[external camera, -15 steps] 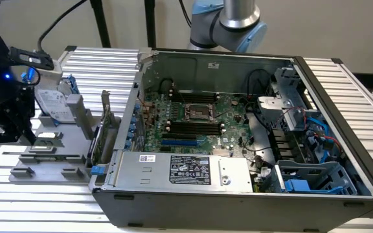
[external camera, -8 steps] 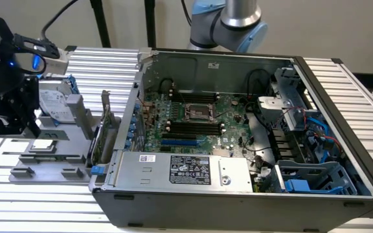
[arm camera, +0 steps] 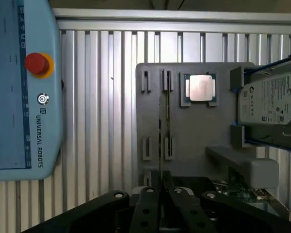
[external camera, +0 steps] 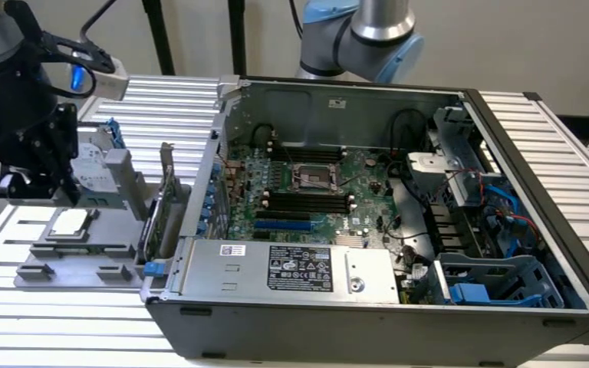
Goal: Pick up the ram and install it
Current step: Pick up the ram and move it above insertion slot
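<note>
The ram (arm camera: 163, 126) is held in the pincer, up above the grey tray (arm camera: 194, 141), seen edge-on as a thin strip just beside the square silver processor chip (arm camera: 201, 88), with the hard drive (arm camera: 269, 104) on the chip's other side. The tray lies on the ribbed aluminium bench (arm camera: 97, 121), at the exterior view's left of the open computer case (external camera: 376, 307). The pincer (arm camera: 161, 182) is closed on the stick near its middle, in line with its thin edge. It is clenched on the board, and the stick looks lifted out of its holders, not seated. It should handle as a very light, stiff but brittle part. The flat faces carry chips and the lower edge carries the contacts, so I judge the safe hold to be across the 2 faces near the upper edge, close to mid-length so it hangs level. A grip at 1 end risks tilting and twisting it. Light pressure should be enough, since hard squeezing could crack the chips or flex the board. The black slots (external camera: 305, 203) on the motherboard inside the case look unfilled.
</note>
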